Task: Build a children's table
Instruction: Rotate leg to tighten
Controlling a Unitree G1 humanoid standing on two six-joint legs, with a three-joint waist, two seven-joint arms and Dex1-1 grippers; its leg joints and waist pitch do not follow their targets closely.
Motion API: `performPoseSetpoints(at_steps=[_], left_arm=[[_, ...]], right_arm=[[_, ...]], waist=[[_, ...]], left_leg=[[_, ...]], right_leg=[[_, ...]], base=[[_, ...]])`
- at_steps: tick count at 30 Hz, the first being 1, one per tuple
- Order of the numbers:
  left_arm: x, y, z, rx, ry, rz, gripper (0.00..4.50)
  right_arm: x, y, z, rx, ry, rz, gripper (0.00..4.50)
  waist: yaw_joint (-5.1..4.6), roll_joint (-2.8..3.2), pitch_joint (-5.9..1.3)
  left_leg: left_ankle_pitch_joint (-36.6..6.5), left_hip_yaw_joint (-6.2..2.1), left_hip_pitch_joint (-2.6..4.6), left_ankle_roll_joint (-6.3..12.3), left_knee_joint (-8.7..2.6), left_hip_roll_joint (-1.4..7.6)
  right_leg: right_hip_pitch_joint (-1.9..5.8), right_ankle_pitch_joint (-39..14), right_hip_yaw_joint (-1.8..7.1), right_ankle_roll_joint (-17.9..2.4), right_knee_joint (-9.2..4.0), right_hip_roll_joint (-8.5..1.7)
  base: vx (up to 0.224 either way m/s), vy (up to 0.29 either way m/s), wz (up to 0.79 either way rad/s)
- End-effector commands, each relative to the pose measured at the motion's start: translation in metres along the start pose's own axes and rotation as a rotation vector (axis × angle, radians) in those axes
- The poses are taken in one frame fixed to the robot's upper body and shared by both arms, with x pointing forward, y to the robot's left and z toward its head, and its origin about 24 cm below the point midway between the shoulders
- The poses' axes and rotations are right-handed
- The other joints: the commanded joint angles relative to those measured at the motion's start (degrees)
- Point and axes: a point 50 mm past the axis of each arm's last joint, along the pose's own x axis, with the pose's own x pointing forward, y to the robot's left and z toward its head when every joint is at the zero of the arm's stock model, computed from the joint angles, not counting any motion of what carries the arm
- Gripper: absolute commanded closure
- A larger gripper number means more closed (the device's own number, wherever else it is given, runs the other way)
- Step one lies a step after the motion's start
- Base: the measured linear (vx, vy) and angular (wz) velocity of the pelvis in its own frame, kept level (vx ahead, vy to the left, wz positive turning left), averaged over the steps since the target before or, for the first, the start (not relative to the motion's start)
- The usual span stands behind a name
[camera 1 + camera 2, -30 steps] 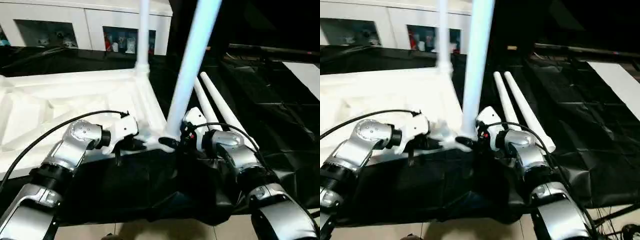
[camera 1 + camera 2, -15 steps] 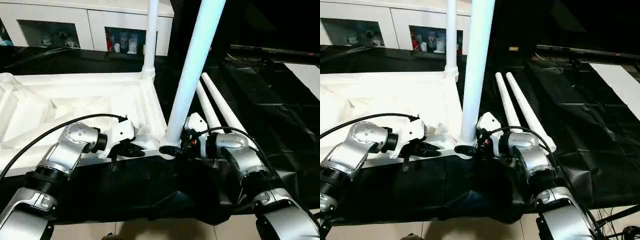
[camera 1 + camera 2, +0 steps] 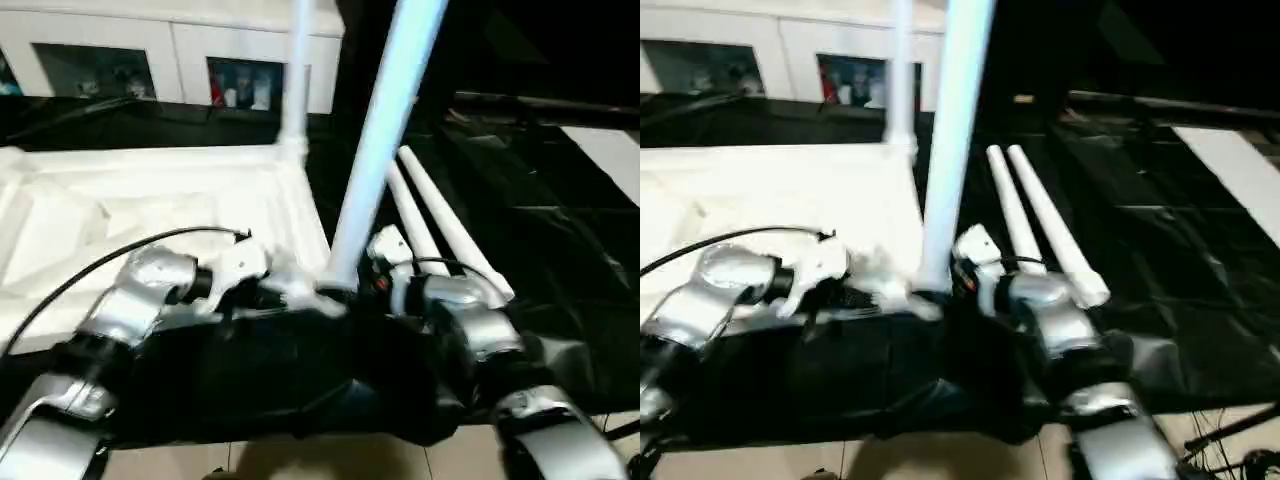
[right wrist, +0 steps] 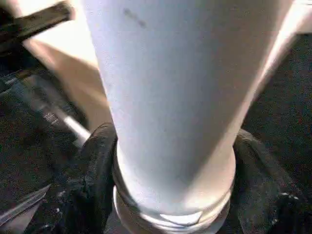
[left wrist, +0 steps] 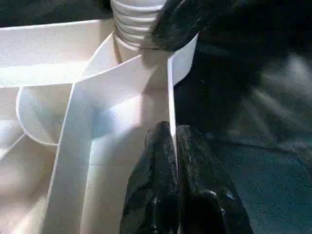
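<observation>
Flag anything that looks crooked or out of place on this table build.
The near leg, held at its base by the right tool, leans rightward, unlike the upright far leg. It looks not fully seated. Two spare legs lie on the black cloth.

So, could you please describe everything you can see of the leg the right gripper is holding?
The leg is a smooth white plastic tube standing nearly upright, leaning slightly, at the tabletop's near right corner. Its threaded base sits at the corner socket. The right gripper clamps around its lower end, one black finger on each side. Its upper end runs out of view.
</observation>
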Motion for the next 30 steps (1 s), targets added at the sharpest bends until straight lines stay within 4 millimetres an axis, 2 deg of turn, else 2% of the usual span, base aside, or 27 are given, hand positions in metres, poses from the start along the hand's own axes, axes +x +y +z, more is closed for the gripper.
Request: performPoseSetpoints(at_steps=[1, 2, 3, 5, 7, 11, 13, 14, 15, 16, 18, 21, 22, 23, 26, 27, 28, 30], left_arm=[[0.019, -0.002, -0.002, -0.074, 0.045, 0.042, 4.5], [0.019, -0.002, -0.002, -0.075, 0.046, 0.045, 4.5], [0.023, 0.001, 0.0, -0.096, 0.058, 0.088, 4.5], [0.032, 0.008, 0.006, -0.139, 0.07, 0.188, 4.5], [0.045, 0.011, 0.016, -0.187, 0.068, 0.279, 4.5], [0.055, 0.01, 0.023, -0.17, 0.064, 0.298, 4.5], [0.057, 0.009, 0.025, -0.162, 0.059, 0.287, 4.5], [0.057, 0.008, 0.026, -0.155, 0.055, 0.279, 4.5], [0.057, 0.008, 0.026, -0.155, 0.055, 0.279, 4.5], [0.057, 0.008, 0.026, -0.141, 0.054, 0.268, 4.5], [0.055, 0.008, 0.026, -0.126, 0.056, 0.255, 4.5], [0.052, 0.008, 0.026, -0.105, 0.044, 0.236, 4.5], [0.051, 0.007, 0.027, -0.089, 0.032, 0.21, 4.5], [0.05, 0.007, 0.027, -0.079, 0.025, 0.195, 4.5], [0.042, 0.006, 0.021, -0.056, 0.028, 0.147, 4.5], [0.038, 0.005, 0.02, -0.041, 0.026, 0.131, 4.5], [0.035, 0.003, 0.018, -0.016, 0.011, 0.087, 4.5], [0.032, 0.001, 0.015, -0.019, 0.009, 0.059, 4.5]], right_arm=[[0.003, -0.005, -0.017, 0.048, 0.094, -0.19, 1.76], [0.004, -0.005, -0.017, 0.049, 0.095, -0.193, 1.76], [0.007, -0.005, -0.018, 0.058, 0.101, -0.246, 1.76], [0.014, -0.005, -0.019, 0.079, 0.124, -0.356, 1.76], [0.023, -0.001, -0.02, 0.117, 0.153, -0.466, 1.76], [0.03, 0.001, -0.016, 0.146, 0.131, -0.525, 1.76], [0.033, 0.004, -0.013, 0.157, 0.11, -0.497, 1.76], [0.035, 0.006, -0.011, 0.155, 0.092, -0.471, 1.76], [0.035, 0.006, -0.011, 0.155, 0.092, -0.471, 1.76], [0.038, 0.009, -0.006, 0.164, 0.054, -0.435, 1.41], [0.04, 0.01, 0.004, 0.157, -0.009, -0.383, 1.06], [0.039, 0.008, 0.012, 0.12, -0.05, -0.349, 1.0], [0.038, 0.006, 0.016, 0.084, -0.061, -0.329, 0.71], [0.037, 0.005, 0.019, 0.058, -0.067, -0.32, 0.62], [0.029, -0.003, 0.025, 0.032, -0.074, -0.239, 0.52], [0.025, -0.005, 0.025, 0.023, -0.068, -0.213, 0.52], [0.02, -0.008, 0.025, 0.002, -0.05, -0.18, 0.26], [0.015, -0.011, 0.023, -0.022, -0.025, -0.137, 0.26]], waist=[[-0.4, 1.05, -2.06], [-0.36, 1.16, -2.17], [-0.43, 1.1, -2.29], [-0.34, 1.1, -2.38], [-0.21, 1.02, -2.62], [0.03, 0.93, -3.08], [0.11, 0.86, -3.15], [0.17, 1.02, -3.1], [0.14, 1.0, -3.07], [0.14, 1.06, -2.99], [0.14, 1.12, -2.9], [-0.14, 0.98, -2.84], [-0.23, 0.97, -2.83], [-0.38, 0.91, -2.89], [-0.55, 0.91, -3.05], [-0.68, 0.97, -3.14], [-0.75, 0.76, -3.22], [-0.77, 0.87, -3.41]], left_leg=[[-16.2, -0.5, 0.91, -1.5, -4.43, 1.79], [-17.0, -0.59, 1.1, -1.91, -4.42, 1.84], [-16.9, -0.7, 0.97, -2.23, -4.44, 1.89], [-16.5, -0.74, 1.1, -2.41, -4.48, 1.86], [-15.5, -0.56, 1.26, -2.46, -4.29, 1.72], [-11.0, -0.44, 0.55, -0.83, -4.04, 1.57], [-8.8, -0.35, 0.22, 0.27, -3.89, 1.47], [-8.9, -0.35, 0.19, 0.64, -3.92, 1.46], [-9.1, -0.32, 0.19, 0.75, -3.93, 1.47], [-9.9, -0.33, 0.25, 0.88, -3.99, 1.52], [-11.2, -0.4, 0.27, 0.82, -4.11, 1.59], [-11.4, -0.52, -0.05, 1.0, -4.21, 1.61], [-11.0, -0.59, -0.14, 1.08, -4.25, 1.62], [-10.8, -0.47, -0.05, 1.19, -4.15, 1.61], [-8.5, -0.47, -0.13, 2.14, -3.98, 1.68], [-6.8, -0.41, -0.26, 2.96, -3.86, 1.72], [-5.1, -0.35, -0.36, 3.94, -3.67, 1.68], [-2.5, -0.35, -0.37, 5.56, -3.42, 1.65]], right_leg=[[1.69, -16.1, 3.26, -10.3, -5.68, -4.53], [1.64, -17.7, 3.26, -9.9, -5.75, -4.64], [1.74, -18.0, 3.37, -9.4, -5.8, -4.69], [1.55, -17.0, 3.36, -9.2, -5.78, -4.59], [1.46, -14.4, 3.4, -9.3, -5.57, -4.39], [2.04, -6.5, 3.29, -9.8, -4.81, -4.32], [2.42, -1.8, 3.17, -10.2, -4.41, -4.26], [2.46, -1.7, 3.11, -10.3, -4.5, -4.33], [2.45, -1.9, 3.12, -10.3, -4.57, -4.34], [2.41, -3.0, 3.13, -10.2, -4.71, -4.37], [2.39, -5.2, 3.12, -10.0, -4.94, -4.43], [2.56, -6.2, 3.1, -9.9, -5.01, -4.5], [2.64, -6.6, 3.03, -9.9, -5.07, -4.53], [2.56, -6.2, 3.09, -10.0, -5.04, -4.48], [2.82, -2.6, 3.08, -11.3, -4.59, -4.53], [2.96, 0.5, 3.05, -11.9, -4.27, -4.38], [3.09, 3.6, 2.99, -12.5, -4.03, -4.29], [3.26, 8.0, 2.92, -13.5, -3.6, -4.21]], base=[[0.0, 0.0, 0.0], [0.0, 0.0, 0.0], [0.0, 0.0, 0.0], [0.0, 0.0, 0.0], [0.0, 0.0, 0.0], [0.0, 0.0, 0.0], [0.0, 0.0, 0.0], [0.0, 0.0, 0.0], [0.0, 0.0, 0.0], [0.0, 0.0, 0.0], [0.0, 0.0, 0.0], [0.0, 0.0, 0.0], [0.0, 0.0, 0.0], [0.0, 0.0, 0.0], [0.0, 0.0, 0.0], [0.0, 0.0, 0.0], [0.0, 0.0, 0.0], [0.0, 0.0, 0.0]])
